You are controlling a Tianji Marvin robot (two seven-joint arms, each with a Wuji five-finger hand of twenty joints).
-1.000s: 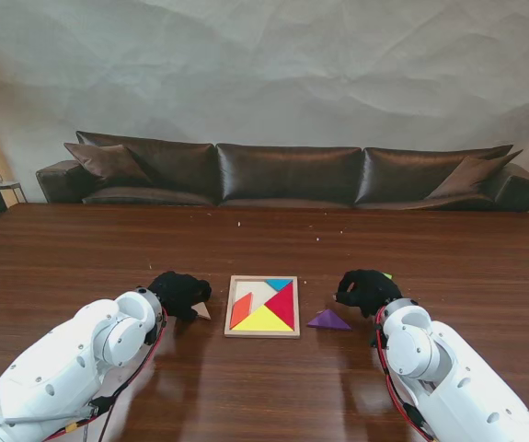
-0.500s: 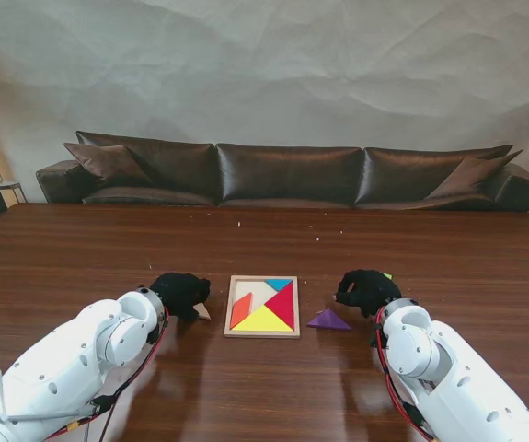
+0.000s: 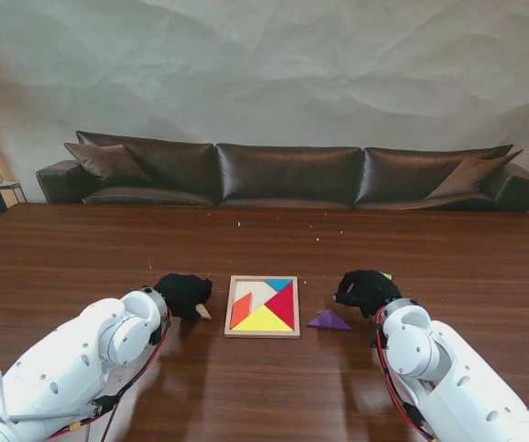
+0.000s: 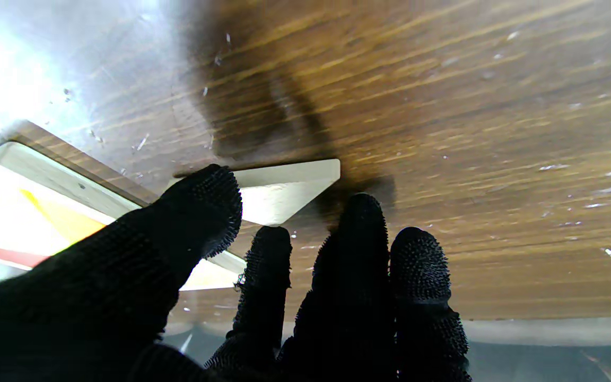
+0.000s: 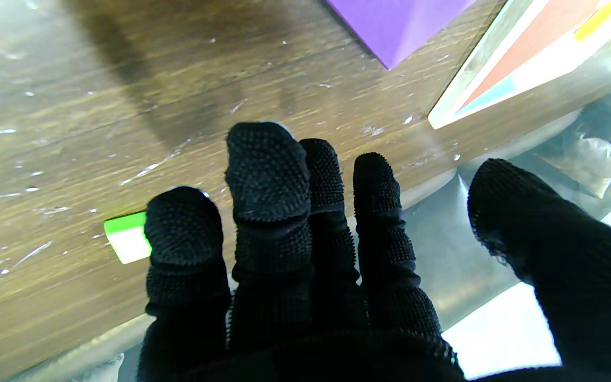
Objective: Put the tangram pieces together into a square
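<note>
I'm on the pickup step for the pale wooden triangle (image 4: 284,191), which lies flat on the table (image 3: 108,249) just left of the puzzle tray (image 3: 262,307). My left hand (image 3: 183,295) is down over it: thumb on one edge, the other fingers (image 4: 361,233) at the opposite corner, bracketing it without a firm pinch that I can confirm. My right hand (image 3: 367,290) sits palm-down with fingers spread, gripping nothing; a green piece (image 5: 125,237) peeks out at its little finger, and the purple triangle (image 3: 328,319) lies between that hand and the tray.

Next, I reckon, I need to close thumb and fingers on the triangle's thin edges, lift cleanly, and carry it right to the tray's gap.

Count: one tray, four pieces I can make out inside it, three loose outside, two hands.
</note>
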